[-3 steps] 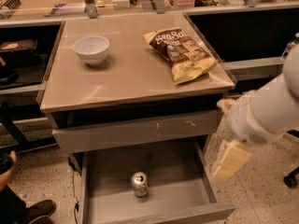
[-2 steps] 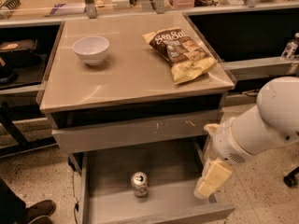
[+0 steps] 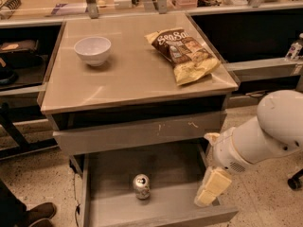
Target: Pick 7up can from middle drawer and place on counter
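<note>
Small silvery-grey 7up can [image 3: 141, 186] stands by the wide grey middle drawer [image 3: 113, 170]'s front edge; likely light, slick and dentable, best gripped mid-body. Pale gripper [image 3: 209, 193] hangs at the drawer's right front corner, fully open.

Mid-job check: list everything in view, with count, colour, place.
counter: 1, beige-grey, above the drawers.
middle drawer: 1, grey, pulled open, bottom.
7up can: 1, silvery, upright on drawer floor.
bowl: 1, white, counter's rear left.
chip bag: 1, brown-yellow, counter's right.
scratched drawer front: 1, grey, under counter.
shoe: 2, brown, floor lower left.
arm: 1, white, right of drawer.
pincer: 1, cream, at drawer's right front corner, apart from can.
</note>
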Robot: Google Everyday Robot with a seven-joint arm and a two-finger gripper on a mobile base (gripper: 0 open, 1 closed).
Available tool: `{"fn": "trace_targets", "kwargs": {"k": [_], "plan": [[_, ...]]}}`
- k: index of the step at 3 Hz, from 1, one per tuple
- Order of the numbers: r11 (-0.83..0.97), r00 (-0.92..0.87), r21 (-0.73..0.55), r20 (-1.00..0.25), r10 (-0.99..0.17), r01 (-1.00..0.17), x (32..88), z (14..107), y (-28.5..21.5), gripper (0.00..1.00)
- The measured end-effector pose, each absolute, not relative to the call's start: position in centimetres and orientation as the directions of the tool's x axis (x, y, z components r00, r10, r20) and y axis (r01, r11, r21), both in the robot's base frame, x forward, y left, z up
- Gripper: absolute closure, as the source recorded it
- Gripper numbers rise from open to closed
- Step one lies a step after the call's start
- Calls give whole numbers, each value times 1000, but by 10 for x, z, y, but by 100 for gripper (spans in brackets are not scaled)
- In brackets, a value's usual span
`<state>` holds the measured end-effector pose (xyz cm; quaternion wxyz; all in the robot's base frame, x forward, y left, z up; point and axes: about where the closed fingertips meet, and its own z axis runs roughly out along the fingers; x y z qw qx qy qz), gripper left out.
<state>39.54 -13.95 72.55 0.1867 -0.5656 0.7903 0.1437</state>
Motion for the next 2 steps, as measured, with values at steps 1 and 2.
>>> {"fn": "trace_targets", "kwargs": {"k": [1,2], "plan": [[293,-286,74,-539,-792,-953,391,674,-112,0],[258,-263,101,-628,-733,-961,407,621,-78,0]]}}
